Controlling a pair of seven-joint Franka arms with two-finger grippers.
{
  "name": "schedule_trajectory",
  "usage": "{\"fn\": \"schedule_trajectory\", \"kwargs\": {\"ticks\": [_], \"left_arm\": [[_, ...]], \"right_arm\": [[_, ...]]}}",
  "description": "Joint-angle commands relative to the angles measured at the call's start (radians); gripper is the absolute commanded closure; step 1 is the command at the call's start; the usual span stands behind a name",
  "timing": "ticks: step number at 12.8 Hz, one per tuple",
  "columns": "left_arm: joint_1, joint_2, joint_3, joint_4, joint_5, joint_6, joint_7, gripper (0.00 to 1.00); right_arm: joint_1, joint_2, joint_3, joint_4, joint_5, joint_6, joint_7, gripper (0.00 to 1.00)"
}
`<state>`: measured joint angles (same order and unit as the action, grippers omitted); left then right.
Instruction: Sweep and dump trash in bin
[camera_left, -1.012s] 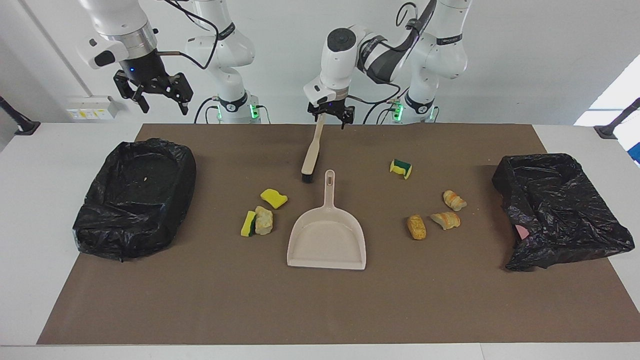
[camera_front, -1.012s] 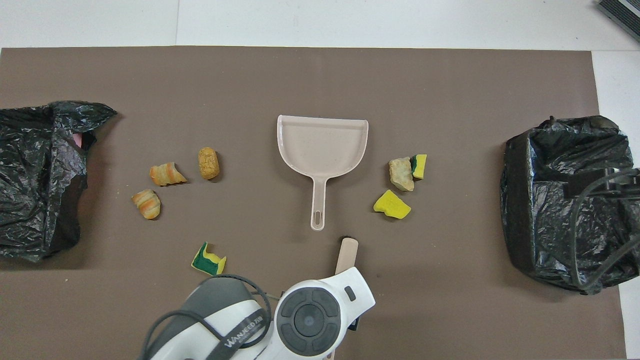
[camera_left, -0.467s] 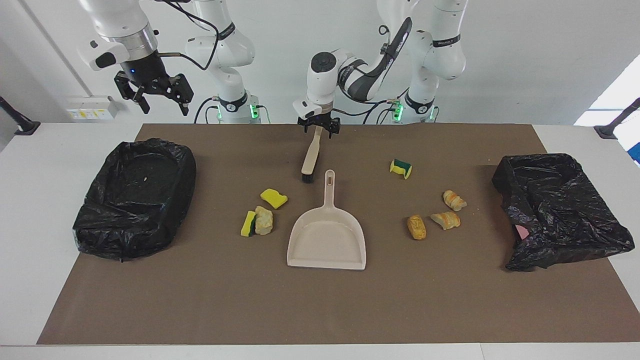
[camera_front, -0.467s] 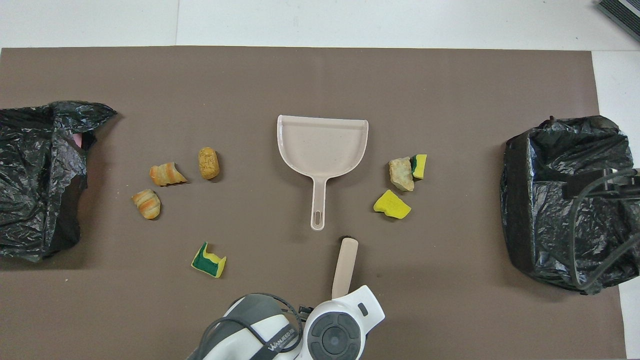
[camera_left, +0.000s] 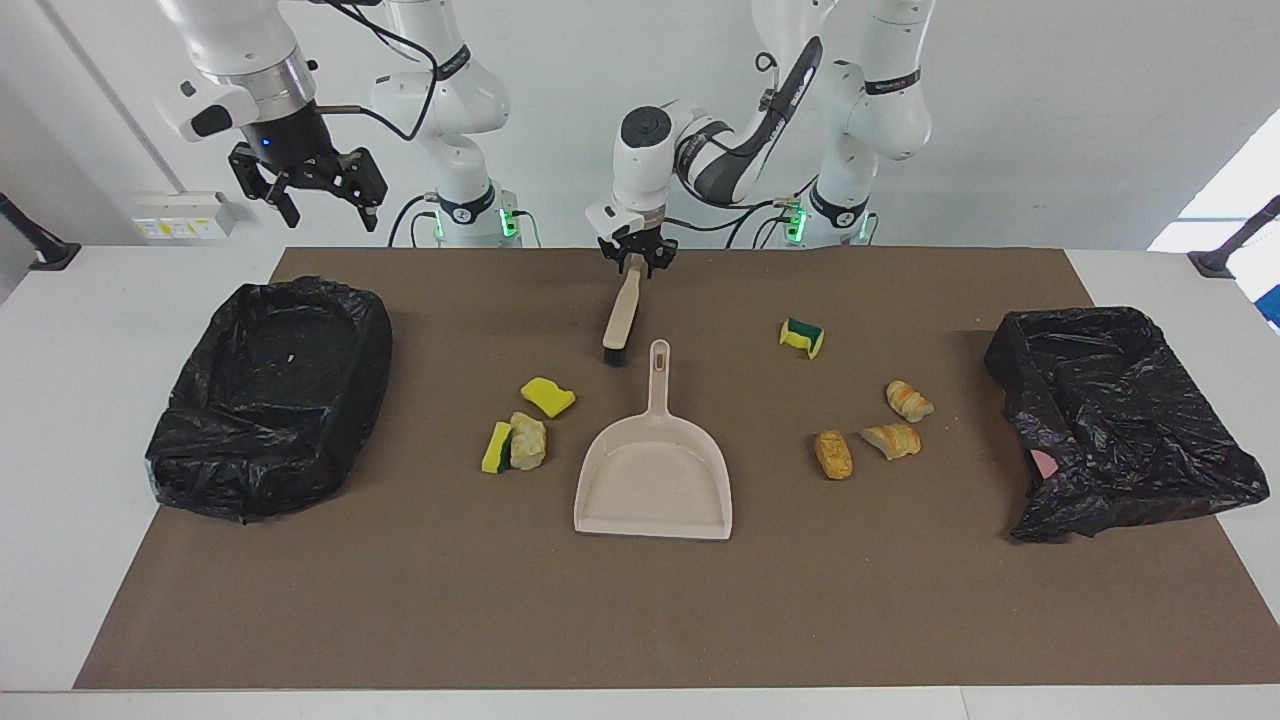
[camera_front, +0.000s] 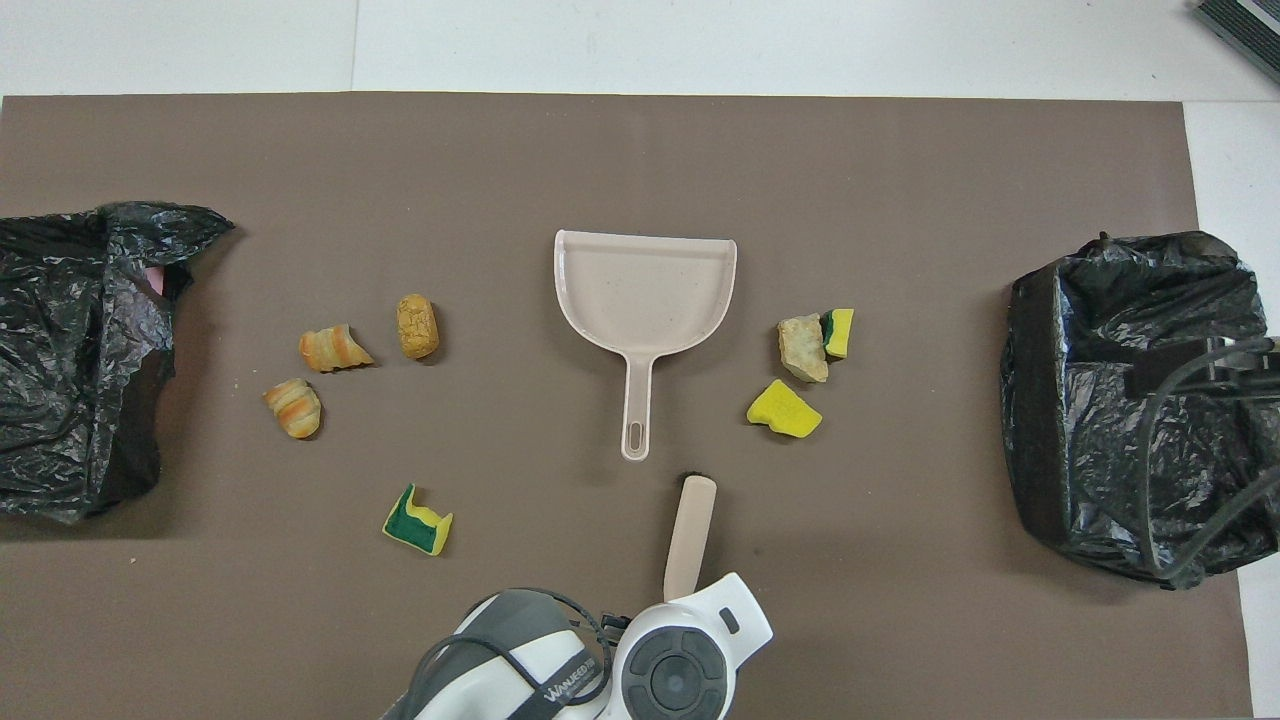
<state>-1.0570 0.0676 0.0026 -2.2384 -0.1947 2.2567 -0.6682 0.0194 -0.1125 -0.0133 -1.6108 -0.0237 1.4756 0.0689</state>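
The beige brush (camera_left: 618, 320) lies on the brown mat, bristles toward the beige dustpan (camera_left: 654, 480); it also shows in the overhead view (camera_front: 690, 535). My left gripper (camera_left: 634, 262) is closing on the brush handle's end. The trash lies in two groups. A yellow sponge (camera_left: 547, 396), a yellow-green sponge (camera_left: 496, 447) and a bread chunk (camera_left: 527, 440) lie toward the right arm's end. A green-yellow sponge (camera_left: 802, 337) and three pastry pieces (camera_left: 891, 440) lie toward the left arm's end. My right gripper (camera_left: 318, 200) is open, raised over the table's edge near a bin.
A bin lined with a black bag (camera_left: 270, 390) stands at the right arm's end of the mat. A second black-bagged bin (camera_left: 1110, 420) stands at the left arm's end. The dustpan (camera_front: 645, 290) lies flat mid-mat, handle toward the robots.
My left gripper shifted to the brush handle's end and its fingers went from wide open to half open, closing on it. The brush and the right arm have not moved.
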Motion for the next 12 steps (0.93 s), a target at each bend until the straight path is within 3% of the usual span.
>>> {"fn": "schedule_trajectory", "kwargs": {"ticks": [1,6,12], "left_arm": [[-0.008,-0.017,0.023,0.043,-0.015,-0.09,-0.01,1.0],[0.084,-0.071,0.031,0.097,0.004,-0.36,-0.081,1.0],[0.245,-0.054,0.028,0.118,0.229,-0.448,-0.276,1.0]], "right_arm": [[-0.012,-0.018,0.003,-0.023,0.016,0.031,-0.031,0.0],[0.008,-0.016,0.015,-0.031,0.019,0.069,-0.038,0.0],[0.146,0.121,0.015,-0.028,0.047,0.207,0.121,0.0]]}}
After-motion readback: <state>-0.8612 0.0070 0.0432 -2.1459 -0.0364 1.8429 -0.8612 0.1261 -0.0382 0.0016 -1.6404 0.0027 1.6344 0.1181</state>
